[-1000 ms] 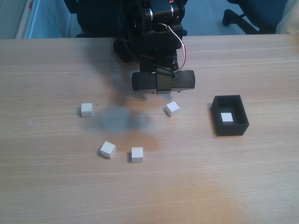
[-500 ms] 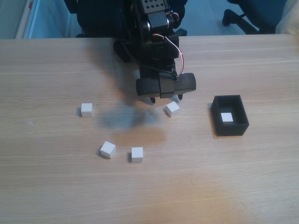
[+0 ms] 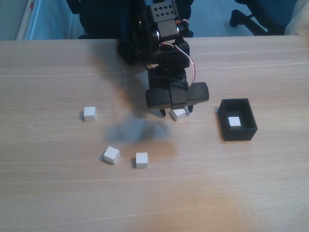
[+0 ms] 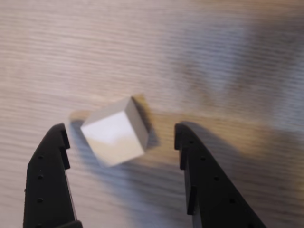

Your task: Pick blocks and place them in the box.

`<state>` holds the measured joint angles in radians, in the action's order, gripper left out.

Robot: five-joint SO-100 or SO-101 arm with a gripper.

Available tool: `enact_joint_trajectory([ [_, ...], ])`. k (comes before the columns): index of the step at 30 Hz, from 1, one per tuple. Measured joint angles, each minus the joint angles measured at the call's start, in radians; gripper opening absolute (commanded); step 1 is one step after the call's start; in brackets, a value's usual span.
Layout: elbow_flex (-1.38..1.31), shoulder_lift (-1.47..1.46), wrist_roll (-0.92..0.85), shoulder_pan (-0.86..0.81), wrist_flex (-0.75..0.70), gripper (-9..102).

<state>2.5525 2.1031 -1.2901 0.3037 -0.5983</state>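
Wooden tabletop [image 4: 199, 42] lies under spread, empty fingers [image 4: 47, 166] flanking one untouched white block [image 4: 116, 133].

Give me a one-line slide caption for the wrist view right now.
Open end effector poised around a white block lying skewed on the wooden table.

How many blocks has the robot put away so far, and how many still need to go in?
One block already sits inside the black box. The open gripper is around a second block on the table, not yet gripped. Three more wait: one on the left and two near the front. So one done, four left.
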Motion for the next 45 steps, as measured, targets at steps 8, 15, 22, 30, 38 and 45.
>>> enact_joint_trajectory([
  [8,-0.020,-0.035,0.009,0.002,0.017,15],
  [15,0.008,-0.031,0.009,-0.002,0.014,9],
  [22,0.006,-0.014,0.009,0.012,-0.044,0],
  [30,-0.067,0.057,0.034,0.057,-0.166,0],
  [38,-0.249,0.098,0.071,0.261,-0.273,0],
  [45,-0.476,-0.057,0.149,0.387,-0.310,0],
])
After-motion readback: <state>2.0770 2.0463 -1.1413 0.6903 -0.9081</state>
